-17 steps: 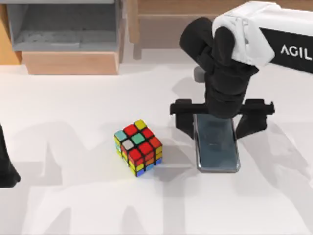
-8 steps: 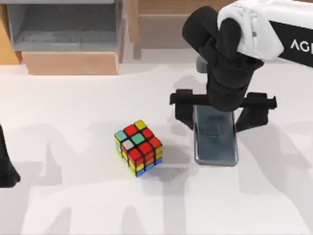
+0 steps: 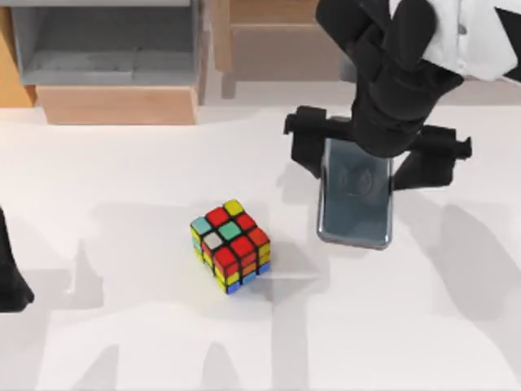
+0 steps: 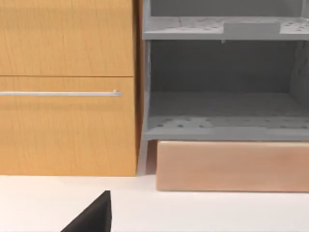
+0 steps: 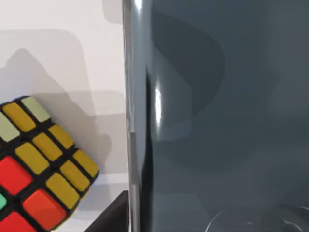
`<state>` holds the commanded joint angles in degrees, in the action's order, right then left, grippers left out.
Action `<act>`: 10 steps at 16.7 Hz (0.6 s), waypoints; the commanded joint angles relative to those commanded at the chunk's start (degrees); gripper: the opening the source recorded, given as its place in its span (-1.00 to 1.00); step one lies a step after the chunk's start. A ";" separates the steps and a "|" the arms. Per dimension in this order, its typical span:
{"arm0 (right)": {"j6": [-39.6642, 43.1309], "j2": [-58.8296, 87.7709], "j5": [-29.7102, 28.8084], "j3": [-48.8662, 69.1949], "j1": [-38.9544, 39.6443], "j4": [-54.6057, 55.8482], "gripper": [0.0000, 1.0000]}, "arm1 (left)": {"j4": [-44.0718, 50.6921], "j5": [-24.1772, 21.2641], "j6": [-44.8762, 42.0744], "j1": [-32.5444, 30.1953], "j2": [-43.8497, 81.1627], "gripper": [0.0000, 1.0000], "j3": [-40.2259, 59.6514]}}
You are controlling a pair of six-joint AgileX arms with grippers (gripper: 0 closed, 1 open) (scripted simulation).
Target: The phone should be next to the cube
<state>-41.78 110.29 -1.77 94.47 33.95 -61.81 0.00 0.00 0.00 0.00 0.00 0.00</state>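
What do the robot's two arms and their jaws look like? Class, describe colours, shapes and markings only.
The right arm has a glossy white shell over bulky matte-black segments. Its right gripper is a black crossbar with two blocky black jaws. The left arm shows as a plain black tapering shape at the table's left edge. No cables or markings are visible.

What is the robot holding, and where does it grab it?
The right hand holds the phone by its two long edges, near the far end. The cube sits free on the table. The left arm is parked at the left edge.
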 joint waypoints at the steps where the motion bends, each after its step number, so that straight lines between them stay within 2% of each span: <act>1: -0.44 -0.69 -0.13 0.14 -0.02 0.28 -1.00 | 0.00 0.00 0.00 0.00 0.00 1.00 0.00; 10: -2.33 -4.58 -0.82 1.21 -0.30 3.72 -1.00 | 0.00 0.00 0.00 0.00 0.00 1.00 0.00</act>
<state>-44.11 105.71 -2.59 95.68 33.66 -58.09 0.00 0.00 0.00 0.00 0.00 0.00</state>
